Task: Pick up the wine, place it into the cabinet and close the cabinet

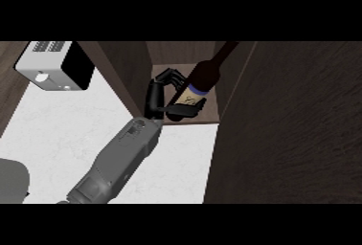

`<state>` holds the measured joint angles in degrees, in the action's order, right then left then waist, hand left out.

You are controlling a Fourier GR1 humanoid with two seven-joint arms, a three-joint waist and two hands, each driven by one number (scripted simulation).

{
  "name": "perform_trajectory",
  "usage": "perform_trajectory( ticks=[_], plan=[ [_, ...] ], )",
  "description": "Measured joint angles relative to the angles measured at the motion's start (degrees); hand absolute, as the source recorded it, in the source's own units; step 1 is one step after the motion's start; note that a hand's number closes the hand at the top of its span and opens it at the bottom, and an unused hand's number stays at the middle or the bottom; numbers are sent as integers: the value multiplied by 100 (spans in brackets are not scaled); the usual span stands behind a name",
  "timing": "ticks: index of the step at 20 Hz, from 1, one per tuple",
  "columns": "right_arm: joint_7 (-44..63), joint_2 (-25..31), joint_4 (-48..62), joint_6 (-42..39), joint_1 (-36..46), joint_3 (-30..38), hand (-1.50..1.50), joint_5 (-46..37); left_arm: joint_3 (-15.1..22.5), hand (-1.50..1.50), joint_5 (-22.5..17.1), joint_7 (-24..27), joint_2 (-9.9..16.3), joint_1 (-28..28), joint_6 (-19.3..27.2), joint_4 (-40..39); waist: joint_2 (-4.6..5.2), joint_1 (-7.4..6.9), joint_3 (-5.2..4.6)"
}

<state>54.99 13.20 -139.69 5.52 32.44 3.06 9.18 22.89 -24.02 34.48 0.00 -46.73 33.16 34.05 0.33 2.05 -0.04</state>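
Head view: the wine bottle [200, 81] is held tilted at the open cabinet [185, 123], its base off the brown shelf floor and its dark neck leaning up and to the right toward the top of the opening. A blue band and a pale label show on its lower body. One black hand [159, 93] is at the bottle, on the end of a grey forearm [120, 160] that rises from the lower left; by the view alone it cannot be told for sure which arm this is, though it reads as the left one reaching in. Its fingers [170, 76] curl round the bottle's left side and the thumb [182, 110] wraps under the label, so the hand is clasped on the bottle.

Around it, the cabinet's left wall [117, 76] stands just beside the back of the hand, and the big dark door panel [290, 124] fills the right side, close to the bottle's neck. A white toaster-like appliance [53, 64] with a black side sits on the white marbled counter [63, 134] at upper left, well apart from the arm. A grey rounded shape [13, 179] shows at the lower left edge.

The opening is narrow; the counter left of the forearm lies open
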Motion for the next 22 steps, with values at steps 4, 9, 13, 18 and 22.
perform_trajectory(
  ticks=[4,9,13,18,22],
  plan=[
    [55,10,-3,13,64,-3,-150,12,-283,150,-238,395,-1,-243,-243,-512,8,21,-2],
    [62,25,145,-2,246,77,-150,79,-453,150,-651,684,-1,-436,-418,-859,20,52,-2],
    [33,-66,132,16,165,-74,-150,75,-772,150,-782,799,16,-728,-697,-1371,31,60,-1],
    [22,-75,149,24,254,-47,-150,88,-910,150,-924,802,3,-1069,-748,-1809,45,108,-2],
    [56,-57,152,52,349,-61,-150,87,-1040,150,-870,845,37,-1366,-707,-2165,52,111,-1]
  ],
)
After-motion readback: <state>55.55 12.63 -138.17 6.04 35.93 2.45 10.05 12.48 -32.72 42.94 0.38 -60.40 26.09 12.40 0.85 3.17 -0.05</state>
